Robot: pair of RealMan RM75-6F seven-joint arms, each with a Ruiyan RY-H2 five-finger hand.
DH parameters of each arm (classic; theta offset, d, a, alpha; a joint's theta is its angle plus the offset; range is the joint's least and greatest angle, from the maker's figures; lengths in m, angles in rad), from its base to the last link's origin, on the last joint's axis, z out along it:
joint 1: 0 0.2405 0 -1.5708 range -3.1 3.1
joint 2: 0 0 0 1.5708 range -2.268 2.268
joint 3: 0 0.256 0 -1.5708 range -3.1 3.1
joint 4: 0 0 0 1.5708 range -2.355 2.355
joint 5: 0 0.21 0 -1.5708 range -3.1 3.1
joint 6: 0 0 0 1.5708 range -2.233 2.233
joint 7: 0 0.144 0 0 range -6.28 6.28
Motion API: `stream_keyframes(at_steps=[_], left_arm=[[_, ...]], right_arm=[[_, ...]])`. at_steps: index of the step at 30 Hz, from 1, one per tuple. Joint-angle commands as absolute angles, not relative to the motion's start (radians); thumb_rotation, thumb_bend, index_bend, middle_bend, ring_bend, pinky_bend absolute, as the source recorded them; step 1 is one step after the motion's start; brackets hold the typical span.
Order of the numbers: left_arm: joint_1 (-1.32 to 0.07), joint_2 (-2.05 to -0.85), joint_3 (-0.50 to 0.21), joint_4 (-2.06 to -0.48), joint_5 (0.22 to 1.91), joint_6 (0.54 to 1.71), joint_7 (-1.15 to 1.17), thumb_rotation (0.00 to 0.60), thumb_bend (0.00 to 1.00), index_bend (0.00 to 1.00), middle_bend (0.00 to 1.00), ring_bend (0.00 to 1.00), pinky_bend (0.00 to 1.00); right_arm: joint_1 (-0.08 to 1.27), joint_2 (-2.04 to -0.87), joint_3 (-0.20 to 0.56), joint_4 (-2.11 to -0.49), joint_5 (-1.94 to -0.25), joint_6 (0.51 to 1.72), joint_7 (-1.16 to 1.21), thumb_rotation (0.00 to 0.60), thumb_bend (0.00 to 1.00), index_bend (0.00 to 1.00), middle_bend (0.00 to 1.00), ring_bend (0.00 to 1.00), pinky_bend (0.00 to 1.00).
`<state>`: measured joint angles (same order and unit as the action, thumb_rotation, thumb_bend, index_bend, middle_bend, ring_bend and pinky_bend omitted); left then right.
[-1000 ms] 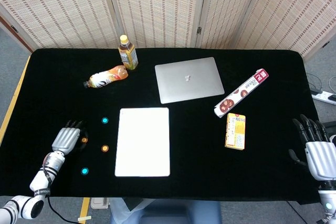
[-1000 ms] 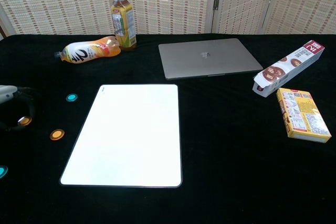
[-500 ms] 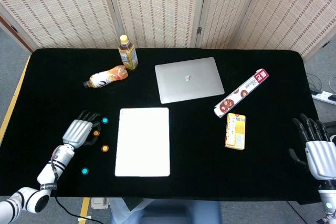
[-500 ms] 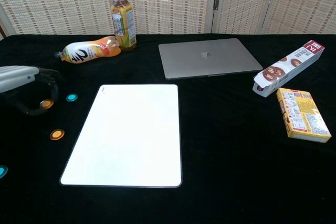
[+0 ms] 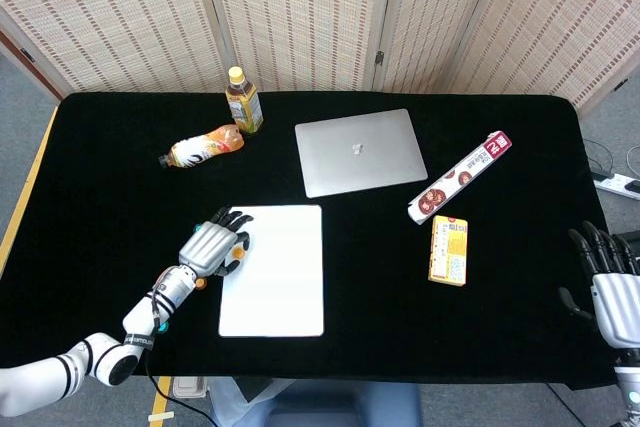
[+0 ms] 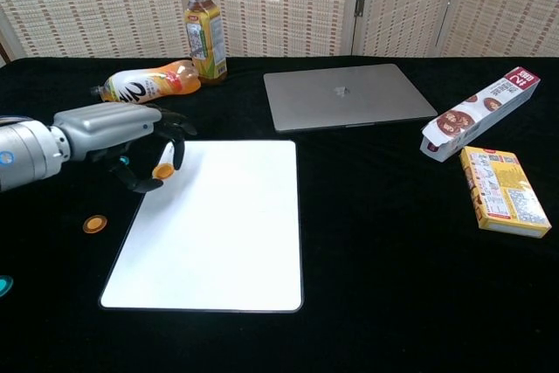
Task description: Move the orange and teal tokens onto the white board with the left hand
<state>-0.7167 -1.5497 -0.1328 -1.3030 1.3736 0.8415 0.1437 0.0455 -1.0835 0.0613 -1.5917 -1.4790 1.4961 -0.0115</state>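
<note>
My left hand (image 6: 118,133) hovers at the upper left edge of the white board (image 6: 223,224), pinching an orange token (image 6: 163,170) at its fingertips. In the head view the same hand (image 5: 212,247) overlaps the board's (image 5: 280,277) left rim. A second orange token (image 6: 94,224) lies on the black cloth left of the board. One teal token (image 6: 120,162) peeks out behind the hand, and another (image 6: 2,286) is cut by the frame's left edge. My right hand (image 5: 612,287) stays open at the table's right edge, holding nothing.
A closed laptop (image 5: 358,151) lies behind the board. An upright tea bottle (image 5: 243,100) and a lying bottle (image 5: 203,145) are at the back left. A long red box (image 5: 460,177) and a yellow box (image 5: 449,249) sit to the right.
My left hand has travelled right, from the left part of the table to the board's left edge, carrying an orange token. The right hand has barely moved.
</note>
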Motion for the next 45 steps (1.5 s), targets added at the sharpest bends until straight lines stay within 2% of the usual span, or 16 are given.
stream_keyframes(at_steps=[1,4,6,8,17,22,28,34,45], left_arm=[[-0.730,-1.568,-0.129,-1.294,1.363,0.828,0.155,0.600,0.46,0.51,0.17,0.11,0.00],[-0.739,-1.582,-0.126,-1.283,1.344,0.812,0.173,0.600,0.46,0.43,0.17,0.10,0.00],[-0.739,-1.585,-0.124,-1.284,1.333,0.816,0.182,0.600,0.46,0.33,0.17,0.09,0.00],[-0.735,-1.582,-0.121,-1.288,1.329,0.824,0.188,0.600,0.46,0.28,0.17,0.09,0.00],[-0.662,-1.499,-0.061,-1.349,1.382,0.934,0.166,0.600,0.46,0.41,0.17,0.09,0.00],[-0.611,-1.449,-0.006,-1.370,1.432,0.995,0.154,0.600,0.46,0.43,0.17,0.09,0.00],[-0.560,-1.422,0.035,-1.382,1.462,1.047,0.137,0.600,0.41,0.43,0.16,0.09,0.00],[-0.543,-1.444,0.045,-1.354,1.458,1.042,0.135,0.600,0.35,0.40,0.17,0.09,0.00],[-0.546,-1.485,0.040,-1.304,1.440,0.999,0.141,0.600,0.35,0.43,0.16,0.09,0.00]], right_arm=[[0.044,-1.084,0.061,-1.591,-1.478,1.496,-0.011,0.600,0.38,0.00,0.00,0.02,0.00],[0.045,-1.084,0.062,-1.592,-1.479,1.495,-0.012,0.600,0.38,0.00,0.00,0.02,0.00],[0.046,-1.083,0.062,-1.593,-1.482,1.495,-0.014,0.600,0.38,0.00,0.00,0.02,0.00],[0.047,-1.083,0.063,-1.595,-1.482,1.495,-0.016,0.600,0.38,0.00,0.00,0.02,0.00],[0.054,-1.082,0.064,-1.602,-1.490,1.490,-0.024,0.600,0.38,0.00,0.00,0.02,0.00],[0.060,-1.084,0.065,-1.604,-1.497,1.487,-0.027,0.600,0.38,0.00,0.00,0.02,0.00],[0.068,-1.086,0.066,-1.604,-1.499,1.477,-0.030,0.600,0.38,0.00,0.00,0.02,0.00],[0.075,-1.088,0.066,-1.603,-1.503,1.469,-0.029,0.600,0.38,0.00,0.00,0.02,0.00],[0.068,-1.084,0.064,-1.604,-1.499,1.477,-0.027,0.600,0.38,0.00,0.00,0.02,0.00]])
